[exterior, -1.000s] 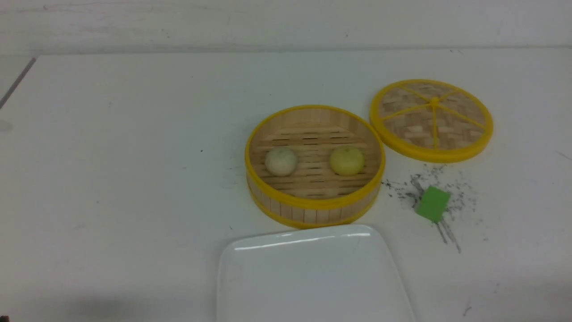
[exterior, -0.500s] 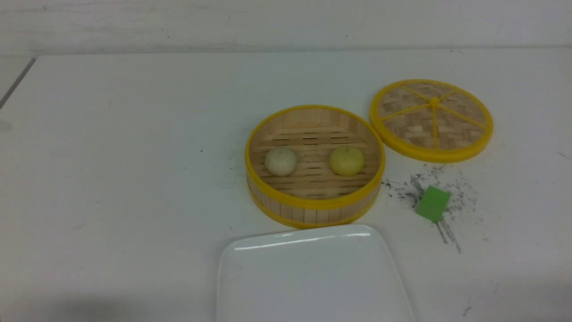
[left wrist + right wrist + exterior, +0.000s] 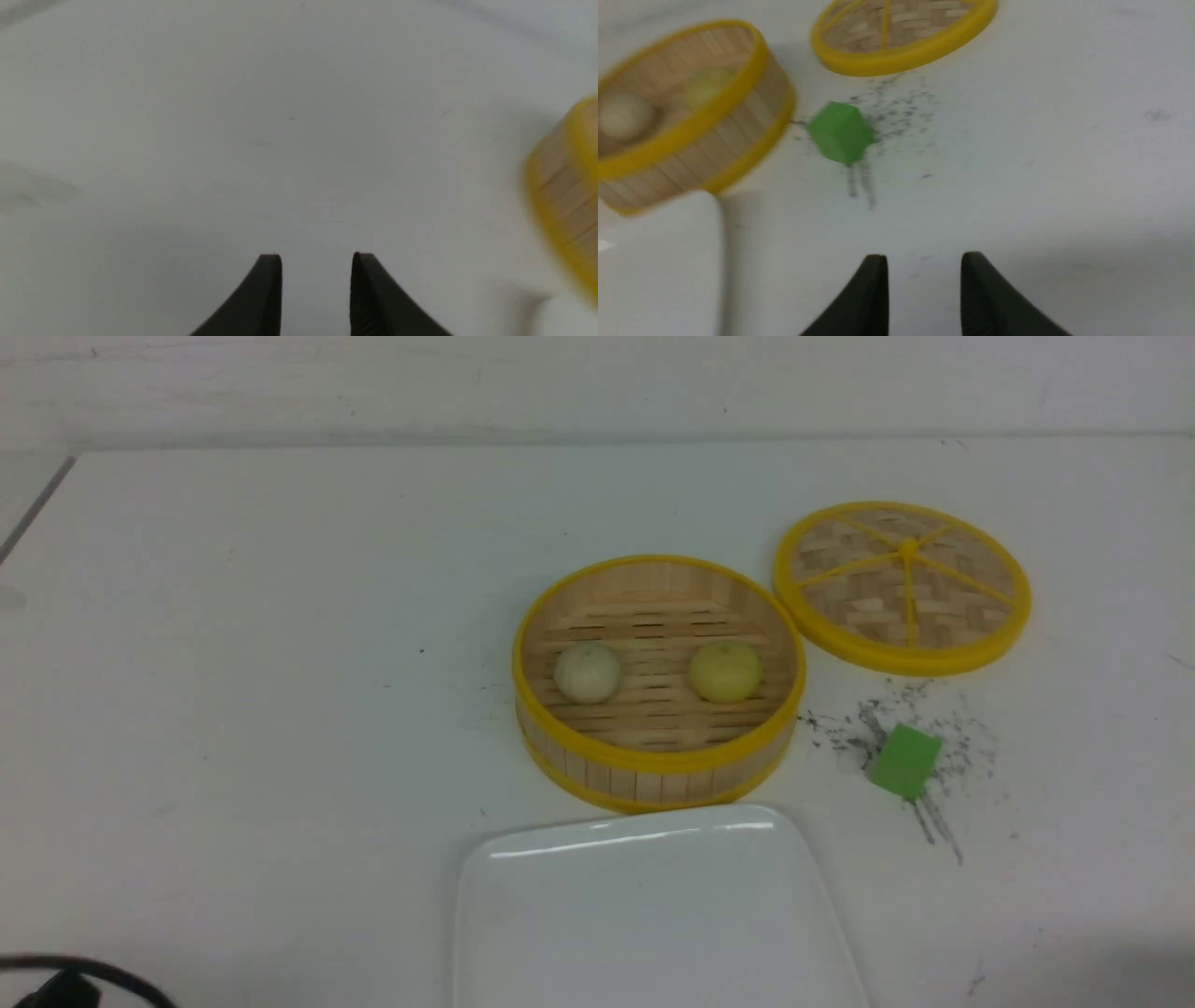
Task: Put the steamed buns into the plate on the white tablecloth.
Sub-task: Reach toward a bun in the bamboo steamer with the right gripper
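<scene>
Buns come first: the off-white bun (image 3: pixel 586 673) and the yellow bun (image 3: pixel 724 671) sit side by side on the slatted floor of the basket (image 3: pixel 653 775), at the middle of the front view. They are apart from each other and clear of the wall. The plate (image 3: pixel 653 915) lies just below the basket at the bottom centre, bare, on the tablecloth (image 3: pixel 280 663). The lid (image 3: pixel 904 586) is off at the upper right, and a green block (image 3: pixel 904 762) lies below it.

My left pincer (image 3: pixel 316 256) stands partly open with nothing between its tips, over bare cloth, with the basket wall at the edge of its view. My right pincer (image 3: pixel 924 255) has the same gap and is also empty, near the green block.

I judge the buns to be light, soft and easily dented, with pleated tops that would crush or slip under a pinch. I would come straight down over a bun and take it low across its widest part, closing only until it stops giving. The basket wall leaves little room for a slanted approach. The plate looks glossy, so I would set each bun down gently to keep it from sliding.
</scene>
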